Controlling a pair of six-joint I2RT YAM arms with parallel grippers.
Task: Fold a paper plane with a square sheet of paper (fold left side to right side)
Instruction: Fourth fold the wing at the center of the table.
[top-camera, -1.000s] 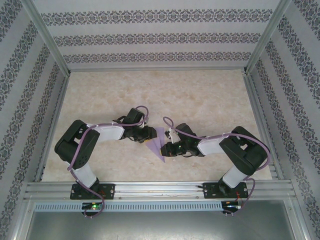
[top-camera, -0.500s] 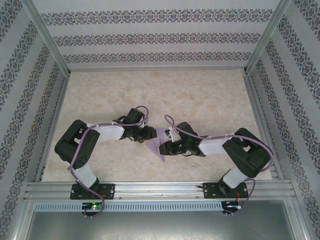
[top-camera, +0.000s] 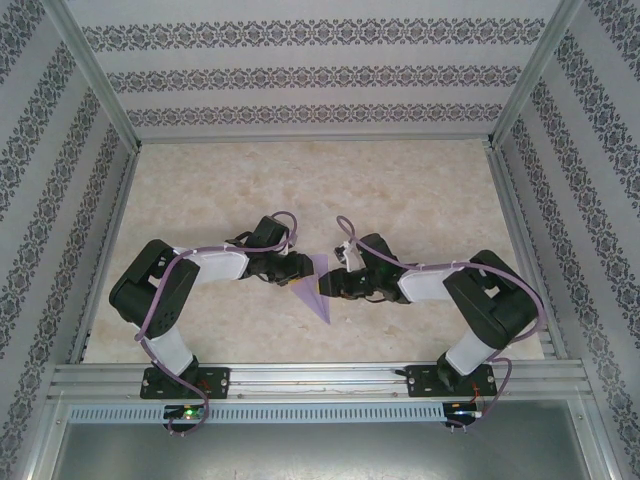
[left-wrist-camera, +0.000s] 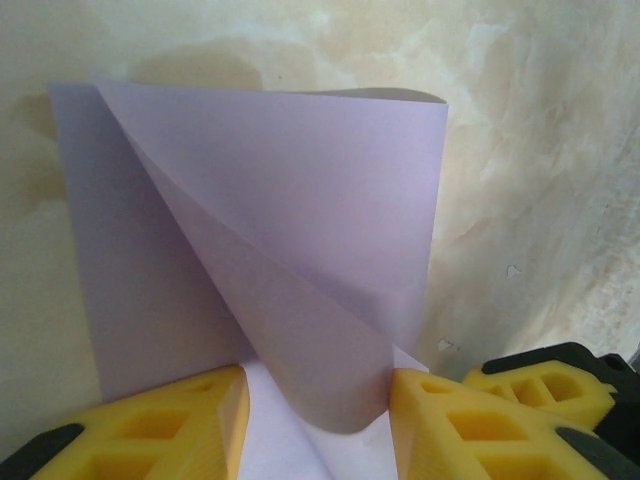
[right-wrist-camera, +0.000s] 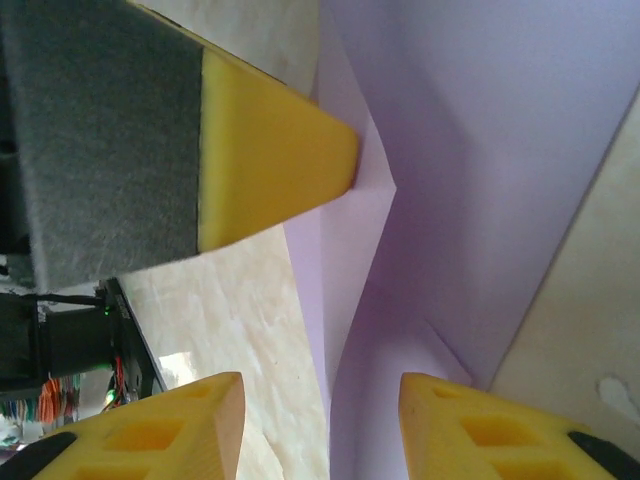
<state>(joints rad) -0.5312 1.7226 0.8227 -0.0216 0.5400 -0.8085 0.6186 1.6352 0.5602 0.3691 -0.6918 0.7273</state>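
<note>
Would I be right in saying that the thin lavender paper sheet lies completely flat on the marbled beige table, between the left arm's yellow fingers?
Not completely flat: in the left wrist view one flap of the thin lavender paper sheet curls up off the marbled beige table. It does sit between the left arm's yellow fingers.

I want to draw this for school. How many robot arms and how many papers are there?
Black-and-white robot arms: 2, with yellow-fingered left gripper and right gripper
Thin lavender folded sheet of paper: 1
Total: 3
</note>
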